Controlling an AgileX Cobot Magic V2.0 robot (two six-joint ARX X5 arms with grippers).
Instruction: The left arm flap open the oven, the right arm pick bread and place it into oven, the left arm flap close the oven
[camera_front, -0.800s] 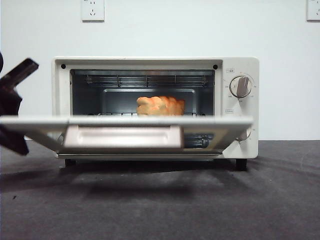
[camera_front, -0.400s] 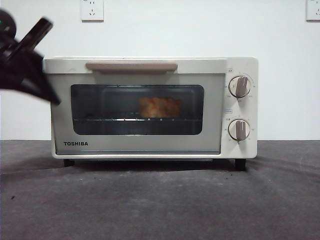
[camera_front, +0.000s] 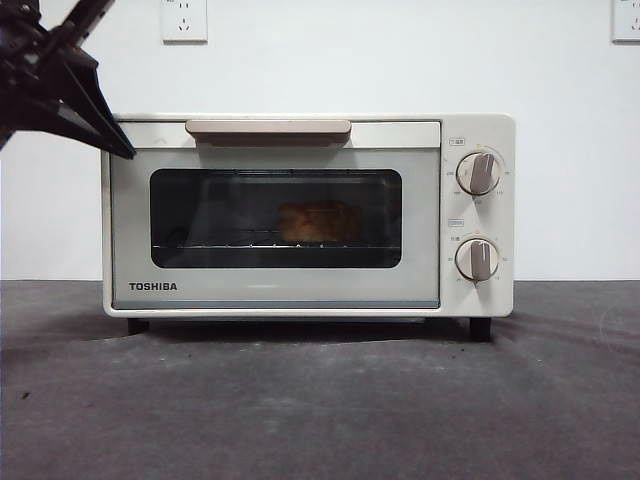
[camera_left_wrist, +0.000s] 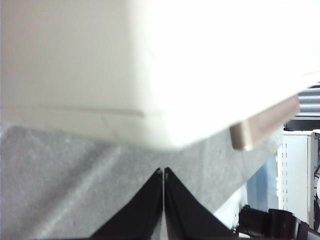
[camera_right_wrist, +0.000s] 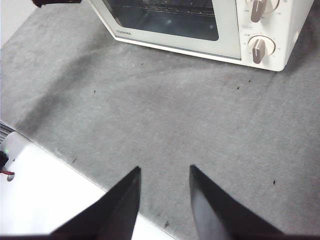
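Left gripper (camera_left_wrist: 163, 172): both black jaws pressed together, tips meeting, nothing between them. In the front view it (camera_front: 118, 146) enters from the top-left corner as a dark wedge, its tip at the oven's (camera_front: 460, 295) upper-left corner, at about 10 o'clock from the door window. Whether the tip touches the casing cannot be told from the front view; the left wrist view shows a strip of grey table (camera_left_wrist: 60, 190) between the jaw tips and the blurred, overexposed cream body (camera_left_wrist: 150, 65), so it looks just clear.

Oven: door shut, upright, flush with the front frame. Bar handle (camera_front: 268, 129) lies level along the door's top edge, at 12 o'clock from the window. Two knobs on the right panel, upper (camera_front: 481, 172) and lower (camera_front: 479, 259), one above the other at 3 o'clock from the window. Oven stands on its black feet on the dark grey table (camera_front: 320, 410).

Bread (camera_front: 320, 221): inside the oven, seen dimly through the dark glass, resting on the wire rack, slightly right of the window's centre.

Right gripper (camera_right_wrist: 164, 175): jaws parted, empty, hanging over bare table well apart from the oven, at about 6 o'clock from its front. The right wrist view shows the oven's lower front (camera_right_wrist: 225, 47) and both knobs.

Wall behind: white, with a socket (camera_front: 185, 19) at 12 o'clock above the oven's left half.
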